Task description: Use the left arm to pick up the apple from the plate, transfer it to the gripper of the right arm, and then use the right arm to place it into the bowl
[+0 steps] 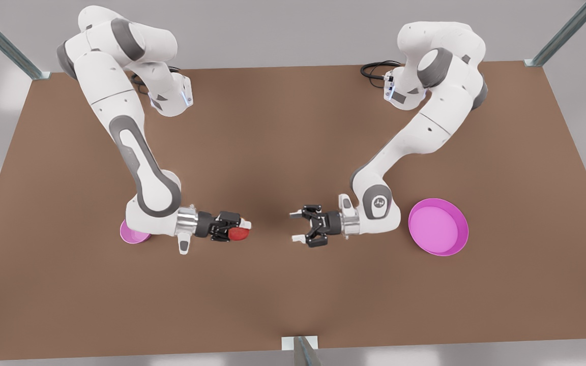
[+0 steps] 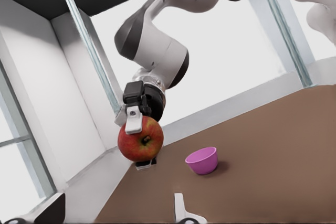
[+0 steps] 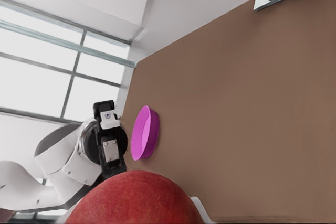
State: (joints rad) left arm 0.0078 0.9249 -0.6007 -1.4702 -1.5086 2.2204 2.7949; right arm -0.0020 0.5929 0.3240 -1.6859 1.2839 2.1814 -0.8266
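The apple [image 1: 239,234] is red with yellow patches and is held above the table in my right gripper [image 1: 242,229], on the arm at the front view's left. In the left wrist view, the right gripper [image 2: 139,142] is shut on the apple [image 2: 140,140], with the small deep pink bowl [image 2: 202,160] on the table beyond. The bowl [image 1: 131,234] is partly hidden behind that arm's wrist. My left gripper [image 1: 294,226] stands open and faces the apple across a short gap. Behind it lies the wide pink plate [image 1: 438,226], with nothing on it. The right wrist view shows the apple [image 3: 136,200] close up, the left gripper [image 3: 109,134] and the plate [image 3: 144,132].
The brown table [image 1: 293,295] stretches wide around both grippers. A black cable [image 1: 374,68] lies at the back by the base of the arm on the front view's right. Metal frame posts [image 1: 300,351] stand at the table's edges.
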